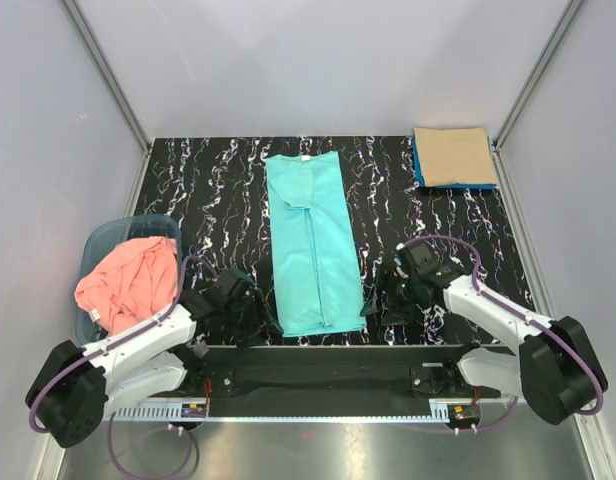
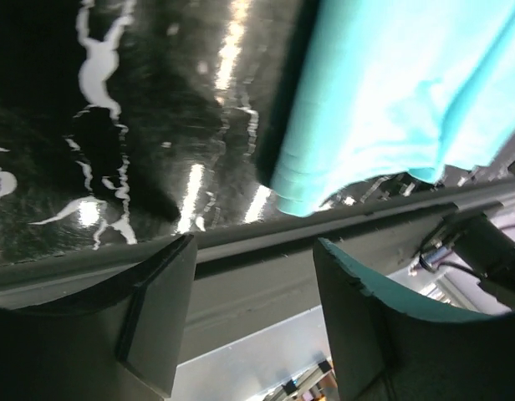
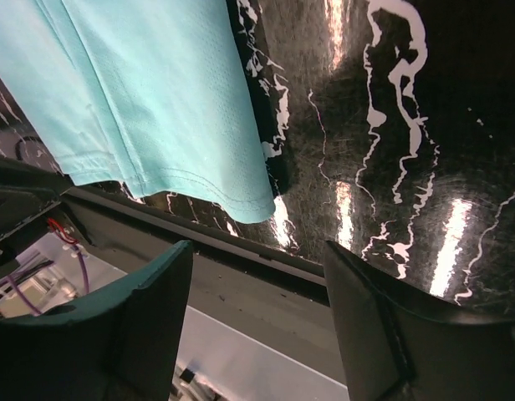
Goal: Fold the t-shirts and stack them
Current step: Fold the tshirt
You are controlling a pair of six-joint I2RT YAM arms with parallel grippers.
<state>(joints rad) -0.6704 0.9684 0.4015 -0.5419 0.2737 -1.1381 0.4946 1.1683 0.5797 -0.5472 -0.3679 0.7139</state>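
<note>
Turquoise t-shirt [image 1: 310,245] lies between salmon t-shirt [image 1: 128,283] in basket [image 1: 100,238] and tan t-shirt [image 1: 453,155].

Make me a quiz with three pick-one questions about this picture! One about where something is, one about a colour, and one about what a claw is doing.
1. Where is the pink shirt?
A. on the pile
B. in the basket
C. in a claw

2. What colour is the top shirt of the far right pile?
A. pink
B. green
C. tan

3. How is the left claw?
A. open, holding nothing
B. shut on the pink shirt
C. shut on the basket

Answers:
1 B: it lies bunched inside the basket at the left.
2 C: a tan shirt lies on a blue one.
3 A: it gapes with nothing inside, just short of the green shirt.
</note>
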